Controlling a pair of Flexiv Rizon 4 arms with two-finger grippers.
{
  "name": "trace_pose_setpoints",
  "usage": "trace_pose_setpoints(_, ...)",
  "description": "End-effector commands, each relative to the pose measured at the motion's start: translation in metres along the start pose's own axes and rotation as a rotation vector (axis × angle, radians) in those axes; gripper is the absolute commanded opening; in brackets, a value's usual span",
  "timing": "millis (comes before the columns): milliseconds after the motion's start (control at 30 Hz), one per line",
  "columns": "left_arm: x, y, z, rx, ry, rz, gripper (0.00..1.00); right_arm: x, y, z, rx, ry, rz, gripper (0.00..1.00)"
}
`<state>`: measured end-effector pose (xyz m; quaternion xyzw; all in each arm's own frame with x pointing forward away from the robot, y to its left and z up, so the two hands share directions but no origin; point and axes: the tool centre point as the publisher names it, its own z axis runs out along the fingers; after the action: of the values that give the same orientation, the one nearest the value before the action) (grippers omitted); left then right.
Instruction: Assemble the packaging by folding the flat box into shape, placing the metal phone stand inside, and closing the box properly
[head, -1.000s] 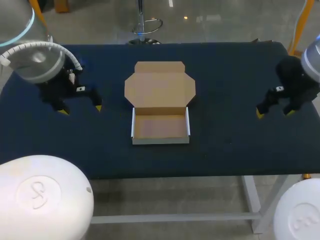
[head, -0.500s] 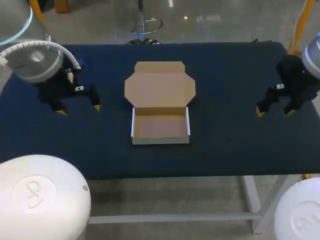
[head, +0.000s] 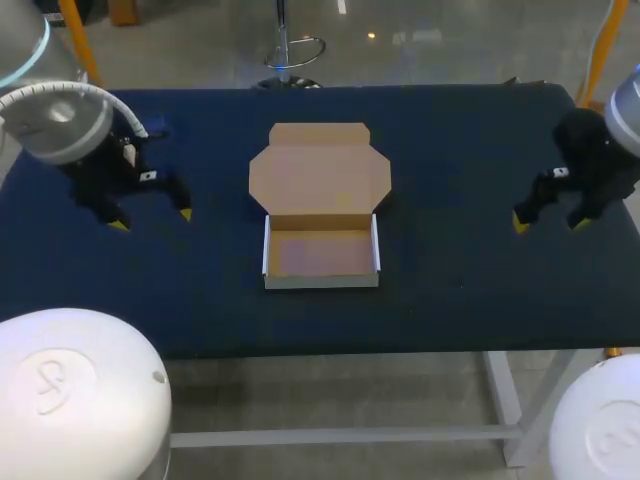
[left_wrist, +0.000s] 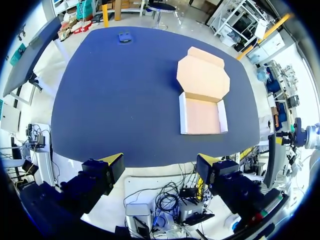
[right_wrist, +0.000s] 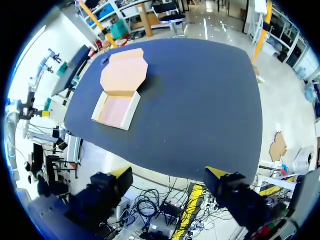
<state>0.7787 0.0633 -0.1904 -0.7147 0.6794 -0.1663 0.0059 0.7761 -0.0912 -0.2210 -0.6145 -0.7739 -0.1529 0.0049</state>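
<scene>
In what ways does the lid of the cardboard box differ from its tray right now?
The lid stands open, tilted back; the tray has upright walls. The lid has cut corners and side flaps; the tray is a plain rectangle. The lid is the part farther from the robot, the tray the nearer. Both are brown cardboard, joined along one fold, and nothing lies on or in them.

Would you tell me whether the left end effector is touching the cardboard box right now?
Apart. In the head view a wide stretch of bare table separates the left end effector from the cardboard box.
</scene>
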Motion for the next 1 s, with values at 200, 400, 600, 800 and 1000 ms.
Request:
trace_pose_setpoints(200, -0.016, -0.034, 0.038, -0.013, 0.007, -0.030, 1.00, 0.000, 0.000, -0.003, 0.005, 0.001, -0.001, 1.00)
trace_pose_setpoints(400, -0.027, -0.049, 0.059, -0.011, -0.006, -0.038, 1.00, 0.000, 0.000, -0.003, 0.005, 0.001, -0.001, 1.00)
trace_pose_setpoints(600, -0.037, -0.066, 0.082, -0.023, -0.031, -0.060, 1.00, 0.000, 0.000, -0.003, 0.005, 0.001, -0.001, 1.00)
trace_pose_setpoints(800, -0.046, -0.081, 0.103, -0.044, -0.039, -0.089, 1.00, 0.000, 0.000, -0.003, 0.005, 0.001, -0.001, 1.00)
trace_pose_setpoints(1000, -0.052, -0.093, 0.121, -0.074, -0.039, -0.113, 1.00, 0.000, 0.000, -0.003, 0.005, 0.001, -0.001, 1.00)
